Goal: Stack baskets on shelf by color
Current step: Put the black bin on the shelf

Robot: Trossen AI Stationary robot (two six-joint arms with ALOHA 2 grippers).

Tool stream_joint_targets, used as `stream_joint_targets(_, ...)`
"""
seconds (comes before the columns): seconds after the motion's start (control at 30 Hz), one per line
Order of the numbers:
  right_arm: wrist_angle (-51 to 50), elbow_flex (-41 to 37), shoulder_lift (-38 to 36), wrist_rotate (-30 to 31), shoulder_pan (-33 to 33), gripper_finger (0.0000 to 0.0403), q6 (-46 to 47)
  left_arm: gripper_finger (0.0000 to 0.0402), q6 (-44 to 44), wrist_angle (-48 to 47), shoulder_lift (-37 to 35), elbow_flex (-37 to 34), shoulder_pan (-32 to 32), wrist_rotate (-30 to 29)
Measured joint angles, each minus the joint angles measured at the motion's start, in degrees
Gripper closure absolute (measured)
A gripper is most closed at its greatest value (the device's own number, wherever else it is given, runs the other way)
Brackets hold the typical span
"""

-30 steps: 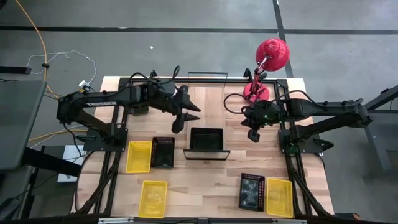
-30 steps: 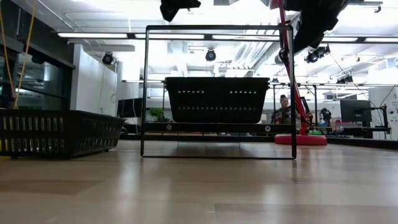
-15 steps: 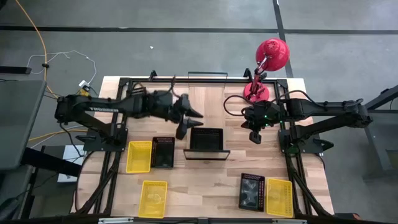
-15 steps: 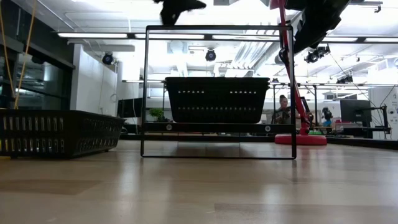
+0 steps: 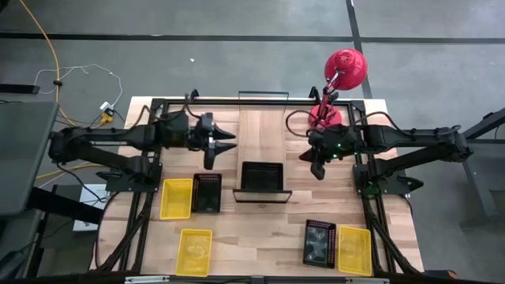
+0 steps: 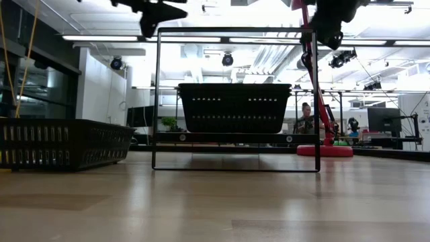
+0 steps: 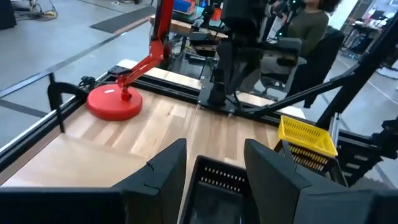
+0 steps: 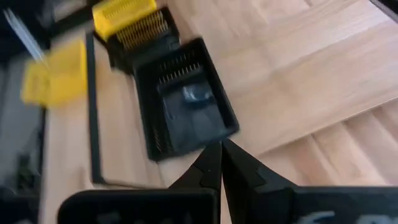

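While both arms hover, one black basket (image 5: 262,177) sits on the shelf (image 5: 261,194).
Left tool (image 5: 229,143) apart and seemingly empty — right tool (image 5: 318,169) pinched together — both toward the tabletop's (image 5: 260,229) far edge.

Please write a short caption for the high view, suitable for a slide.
One black basket sits on the shelf while the open left gripper and shut right gripper hover, both empty.

Scene evenly lit by ceiling strip lights (image 6: 222,39), glare blown out at 12 o'clock in low view; right wrist view motion-blurred; worktop (image 6: 215,202) softly defocused up close.
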Motion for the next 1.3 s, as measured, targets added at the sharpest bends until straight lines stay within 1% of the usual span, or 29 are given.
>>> stream_joint_targets(0.17,2.46,0.00,0.00,-0.11,0.00,0.0403,8.18,0.0252,1.69,-4.86,-3.68,0.00,0.66,0.10)
stream_joint_targets(0.37,4.63,0.00,0.00,-0.46,0.00,0.0403,14.34,0.0252,7.40,-9.45,-5.73,0.00,0.80,-0.28)
stream_joint_targets(0.5,7.28,0.00,0.00,-0.45,0.00,0.0403,16.31,0.0252,6.84,-14.99,-6.87,0.00,0.80,-0.34)
stream_joint_targets(0.57,8.35,0.00,0.00,-0.46,0.00,0.0403,19.21,0.0252,6.12,-19.32,-7.41,0.00,0.80,-0.44)
stream_joint_targets(0.73,8.83,0.00,0.00,-0.46,0.23,0.0403,24.27,0.0252,1.05,-31.49,-7.83,0.02,0.80,-0.44)
stream_joint_targets(0.9,8.75,0.00,0.00,-0.50,0.57,0.0403,24.82,0.0252,2.23,-43.61,-4.31,0.04,0.75,0.91)
stream_joint_targets(1.0,8.70,0.00,0.00,-0.94,0.57,0.0403,24.44,0.0252,4.02,-46.14,-1.51,0.04,0.14,3.18)
stream_joint_targets(1.07,8.56,0.00,0.01,-1.31,0.57,0.0403,23.84,0.0252,4.35,-45.80,0.33,0.04,-0.96,3.04)
stream_joint_targets(1.17,8.09,0.00,0.02,-2.76,0.57,0.0403,21.45,0.0250,3.63,-43.57,2.65,0.04,-3.02,0.30)
stream_joint_targets(1.23,7.27,0.00,0.01,-4.20,0.57,0.0403,20.19,0.0242,3.53,-42.84,4.07,0.04,-4.16,-1.05)
stream_joint_targets(1.3,5.83,0.00,0.02,-5.02,0.57,0.0403,19.88,0.0230,2.40,-42.47,5.58,0.04,-5.16,-1.11)
